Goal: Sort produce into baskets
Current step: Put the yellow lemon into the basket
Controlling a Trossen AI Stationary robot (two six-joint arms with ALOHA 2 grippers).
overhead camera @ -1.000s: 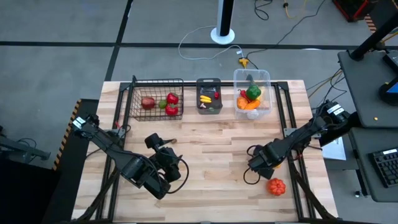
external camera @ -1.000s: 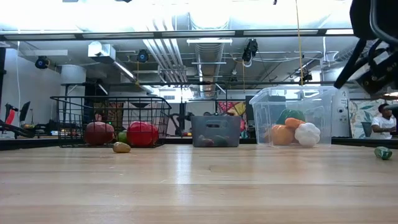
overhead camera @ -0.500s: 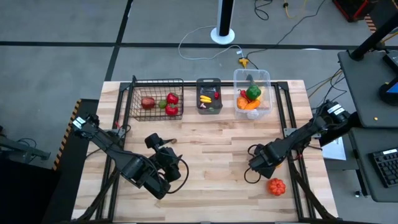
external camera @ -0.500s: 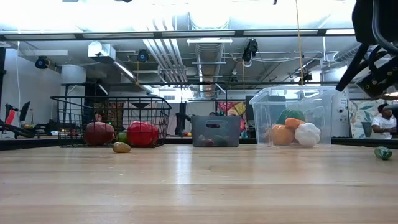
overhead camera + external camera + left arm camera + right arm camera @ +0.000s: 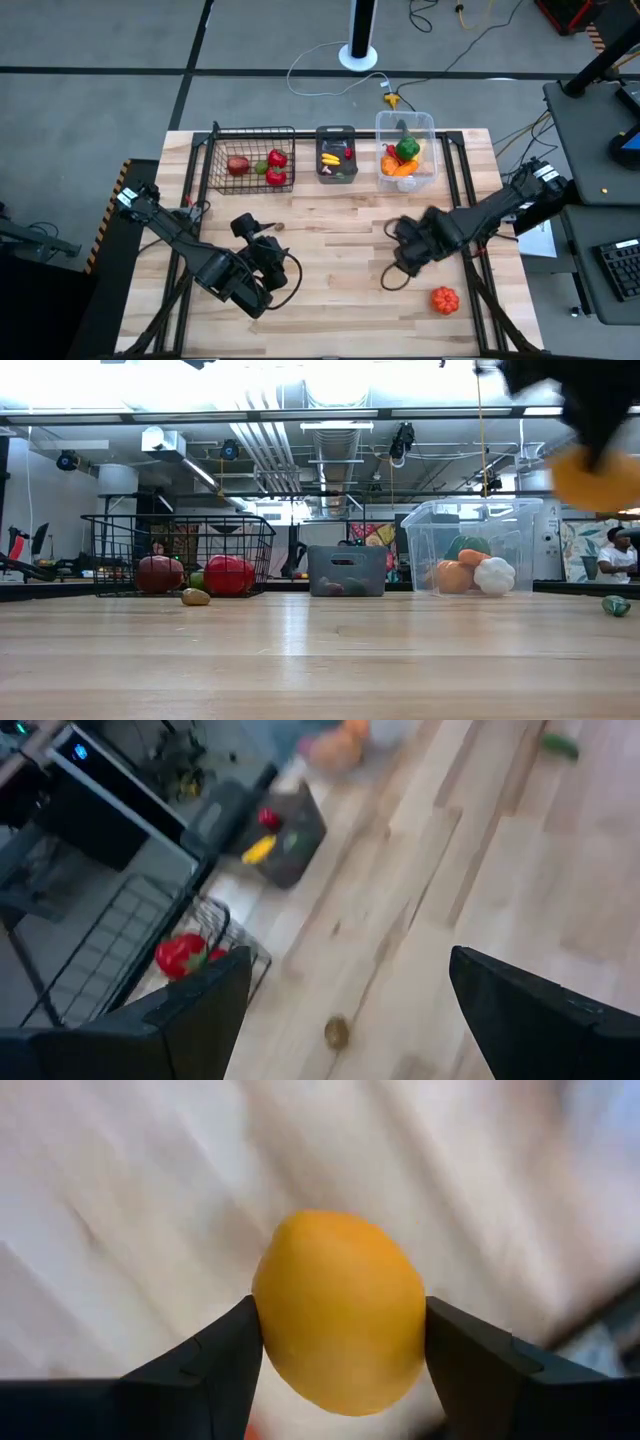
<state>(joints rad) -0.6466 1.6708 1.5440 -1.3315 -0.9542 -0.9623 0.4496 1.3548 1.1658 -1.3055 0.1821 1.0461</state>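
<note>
- Right end effector (image 5: 340, 1330) is gripping a yellow-orange round fruit (image 5: 340, 1312) between both fingers; in the low view the fruit (image 5: 590, 475) is hanging well above the tabletop (image 5: 330, 250), right of centre.
- Left end effector (image 5: 262, 262) is sitting idle with fingers spread wide, holding nothing, near the front-left part of the tabletop.
- Orange pumpkin-like piece (image 5: 444, 299) is lying near the front-right corner, apart from the right end effector.
- Small brown piece (image 5: 195, 597) is lying on the tabletop just in front of the wire-mesh basket (image 5: 250, 150).
- Along the far edge: wire-mesh basket is holding red and green produce; grey bin (image 5: 336, 155) in the middle; clear tub (image 5: 405, 130) holding orange, green and white pieces.
- Small green piece (image 5: 616, 605) is lying under the right end effector.
</note>
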